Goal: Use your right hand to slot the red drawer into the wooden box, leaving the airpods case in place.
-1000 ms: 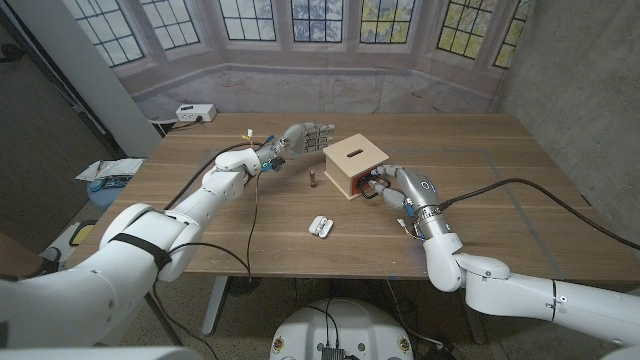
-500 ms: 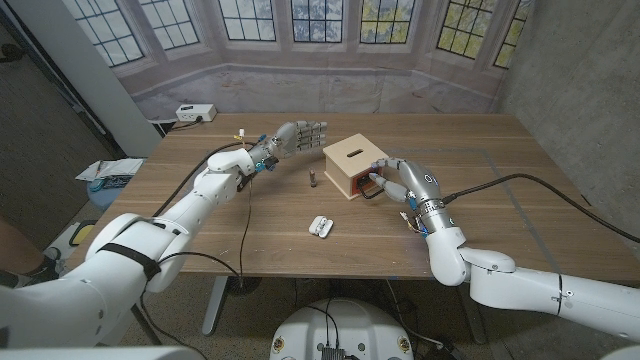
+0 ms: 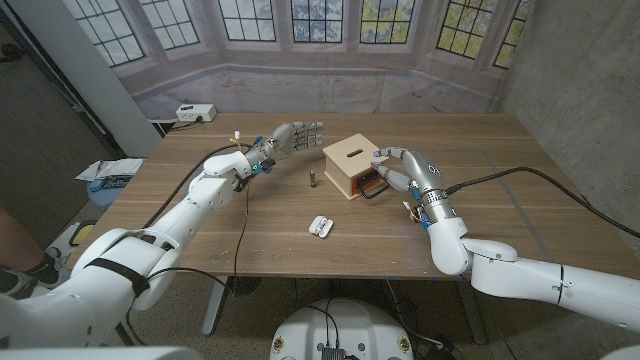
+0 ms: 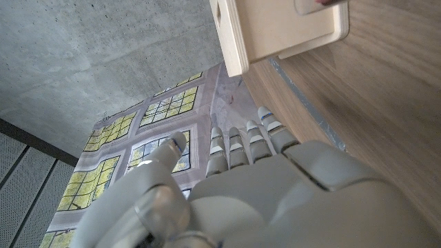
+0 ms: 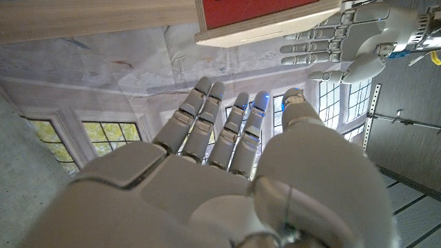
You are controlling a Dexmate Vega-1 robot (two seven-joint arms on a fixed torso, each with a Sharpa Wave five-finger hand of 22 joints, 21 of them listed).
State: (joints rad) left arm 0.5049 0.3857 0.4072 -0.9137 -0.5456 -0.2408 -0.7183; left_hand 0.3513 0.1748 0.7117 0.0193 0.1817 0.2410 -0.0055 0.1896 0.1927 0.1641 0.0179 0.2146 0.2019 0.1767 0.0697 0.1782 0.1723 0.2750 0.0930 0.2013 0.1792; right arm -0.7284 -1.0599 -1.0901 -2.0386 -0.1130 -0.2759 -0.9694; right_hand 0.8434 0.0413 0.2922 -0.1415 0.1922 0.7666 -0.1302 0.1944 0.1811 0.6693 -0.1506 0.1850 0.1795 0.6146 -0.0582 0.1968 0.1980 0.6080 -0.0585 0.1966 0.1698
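Note:
The wooden box [image 3: 354, 162] with a slot in its lid stands mid-table. The red drawer [image 3: 366, 183] sits in its near-right face, a black handle at the front. My right hand [image 3: 402, 170] hovers just right of that face, fingers extended and apart, holding nothing. From the right wrist view the red drawer [image 5: 265, 10] lies beyond my fingers [image 5: 207, 131], framed by the box [image 5: 262, 32]. The white airpods case [image 3: 320, 226] lies on the table nearer me. My left hand [image 3: 296, 136] is raised left of the box, open; the left wrist view shows the box [image 4: 275, 27] past my left hand [image 4: 241, 186].
A small dark upright object [image 3: 311, 179] stands just left of the box. A white power strip [image 3: 195, 113] sits at the table's far left corner. Papers [image 3: 110, 170] lie off the left edge. A black cable [image 3: 520, 172] trails from my right arm.
My right hand has lifted but stays near the drawer's face, fingers straightening. My left hand rose slightly.

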